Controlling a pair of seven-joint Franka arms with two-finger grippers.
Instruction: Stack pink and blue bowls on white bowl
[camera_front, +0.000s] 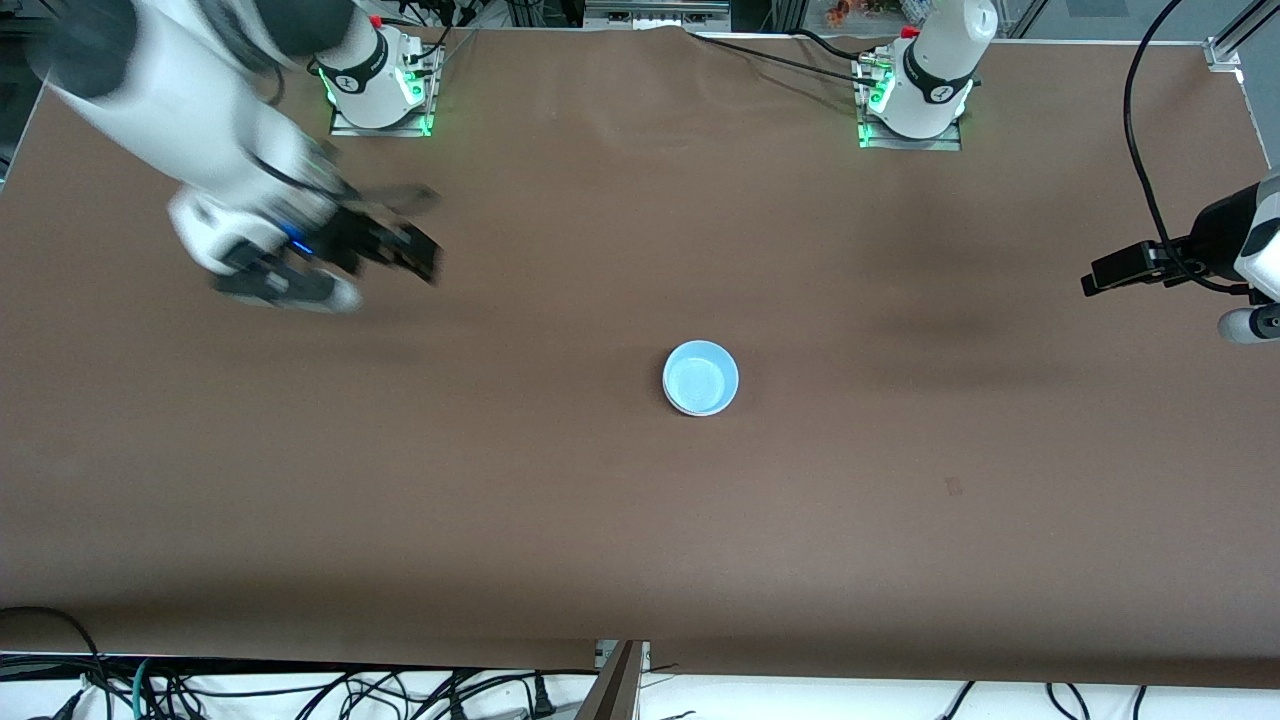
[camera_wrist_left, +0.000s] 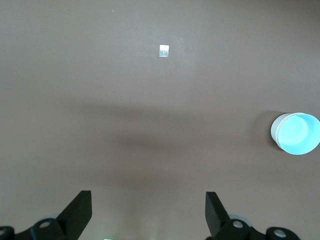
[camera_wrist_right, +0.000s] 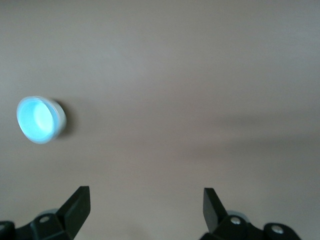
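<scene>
Blue bowl (camera_front: 701, 376) sits mouth-up near the middle of the brown tabletop (camera_front: 900, 520), a bit toward the left arm's end, well clear of every edge. A white rim and wall show under and around it (camera_front: 680, 403), so I'd judge it's nested in the white bowl; left wrist view shows the same white wall (camera_wrist_left: 276, 131) around the blue inside (camera_wrist_left: 298, 133). Pink bowl can't be seen anywhere. It's either hidden between the two or just not there, can't say which. If it's sandwiched inside, the stack looks done, or close to it.

Right gripper (camera_front: 395, 235) hangs over the tabletop toward the right arm's end, nearer the bases' edge, well apart from the stack. It looks blurred in the front view, so prob. in motion. Its jaws are spread wide w/ nothing between them; right wrist view shows only bare cloth in the gap, and the stack (camera_wrist_right: 40, 119) off to one side. Empty and away from the bowls makes sense if it has nothing left to carry.

Left gripper (camera_front: 1137, 277) is out at the tabletop's edge at the left arm's end, the arm behind it mostly cut off in the front view. In its wrist view the jaws are also spread, empty, over bare tabletop. It seems to be waiting, parked out of the way so the centre stays free.

Small pale tag (camera_wrist_left: 164, 51) lies on the cloth in the left wrist view; no part in the task as far as I can tell.
</scene>
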